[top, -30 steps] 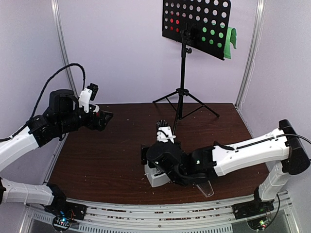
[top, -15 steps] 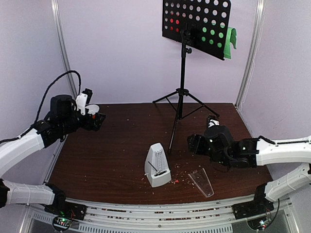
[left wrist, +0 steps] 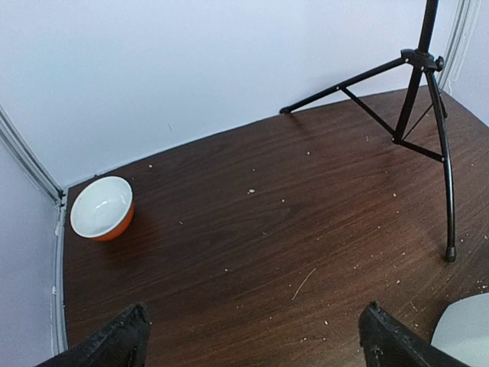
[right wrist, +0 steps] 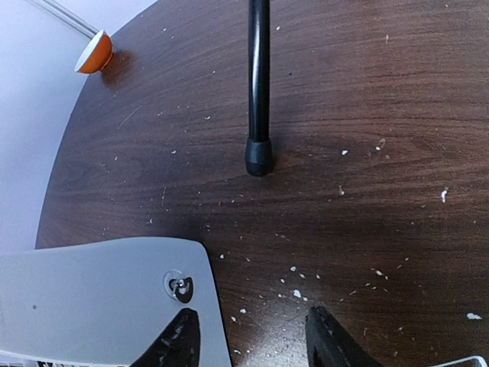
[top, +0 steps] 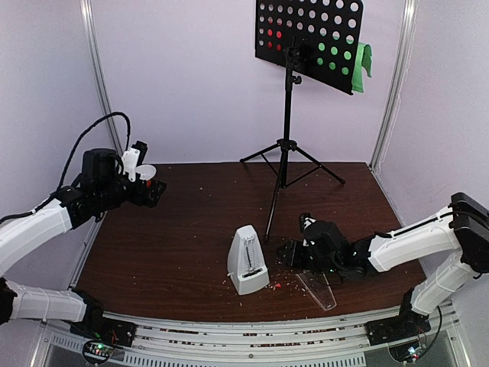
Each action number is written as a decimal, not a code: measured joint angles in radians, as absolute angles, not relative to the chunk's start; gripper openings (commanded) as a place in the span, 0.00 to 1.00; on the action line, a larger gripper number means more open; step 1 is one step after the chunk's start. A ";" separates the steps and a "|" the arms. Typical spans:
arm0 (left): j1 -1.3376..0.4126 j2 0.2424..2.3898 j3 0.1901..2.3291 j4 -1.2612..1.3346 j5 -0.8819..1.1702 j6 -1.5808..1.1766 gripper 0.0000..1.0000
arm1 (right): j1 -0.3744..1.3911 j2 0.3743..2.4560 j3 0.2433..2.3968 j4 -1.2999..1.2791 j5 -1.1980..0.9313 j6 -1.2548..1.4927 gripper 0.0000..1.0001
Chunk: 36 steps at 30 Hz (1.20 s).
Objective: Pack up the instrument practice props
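The instrument practice props stand unpacked on a dark brown wood-grain table (top: 168,252) speckled with pale crumbs. The tall black tripod music stand (top: 288,115) is upright at the back, its hole-perforated desk high against the wall. Red sheet-music pages (top: 273,34) show through the holes on the left. A green cloth shows through on the right and hangs out past the desk's right edge. One rubber-tipped leg reaches forward to near the white pyramid metronome (top: 247,260), which stands upright near the front middle of the table. The clear plastic cover (top: 317,287) lies flat to the metronome's right, apart from it.

The right gripper (right wrist: 252,336) hangs low between metronome and cover. Its jaws are partway apart with only bare table between them, and the metronome's side is just beside one finger. The left gripper (left wrist: 252,340) hovers over the table's far left, jaws spread wide and empty. A small orange-and-white bowl (left wrist: 102,208) sits in the back left corner.

Pale lilac walls close in the table at the back and both sides, with aluminium posts (top: 100,69) at the corners. Silver metal rails (top: 252,327) run along the near edge, where the arm bases are bolted.
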<state>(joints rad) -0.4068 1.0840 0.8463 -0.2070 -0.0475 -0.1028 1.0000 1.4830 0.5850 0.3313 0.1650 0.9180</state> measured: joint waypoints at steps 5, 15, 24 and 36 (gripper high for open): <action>-0.406 1.037 0.849 -0.207 -0.053 -0.103 0.98 | 1.039 1.541 0.622 0.356 0.159 0.912 0.40; -0.406 1.021 0.849 -0.212 -0.059 -0.104 0.98 | 1.219 1.644 0.685 0.376 0.211 0.948 0.37; -0.406 1.020 0.849 -0.212 -0.031 -0.111 0.98 | 1.405 1.649 0.693 0.410 0.288 0.995 0.56; -0.407 1.084 0.979 -0.251 0.039 -0.158 0.98 | 1.406 1.285 0.538 0.416 0.379 0.834 1.00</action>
